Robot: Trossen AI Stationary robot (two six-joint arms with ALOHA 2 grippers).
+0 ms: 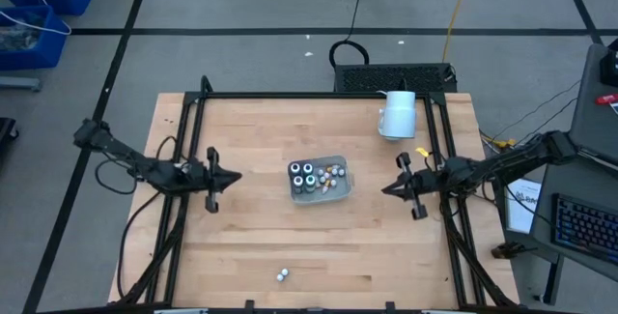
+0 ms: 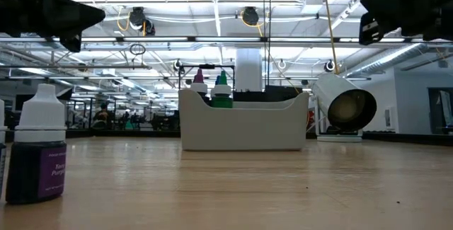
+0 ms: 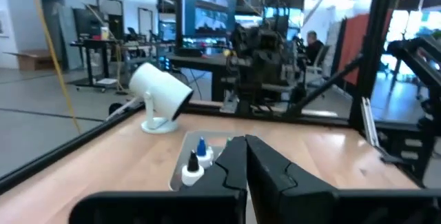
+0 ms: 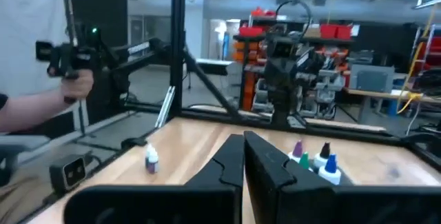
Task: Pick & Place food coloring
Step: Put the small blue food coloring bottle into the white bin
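Left end effector (image 1: 229, 177) shut — tray (image 1: 340, 189) holding food coloring (image 1: 307, 178)

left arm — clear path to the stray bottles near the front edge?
Probably yes. The two stray bottles stand side by side on bare table, and nothing lies between them and the shut left gripper. It would need to open first.

Food coloring: most in tray, two bottles apart.

Cluster of food coloring (image 1: 317, 178) sits mid-table inside the tray (image 1: 340, 189): four dark round bottles with pale or teal tops at one end, tiny whitish and orange-tinted bottles beside them. Two bottles stand upright together near the front edge, well apart; dark contents, white caps, purple label on one.
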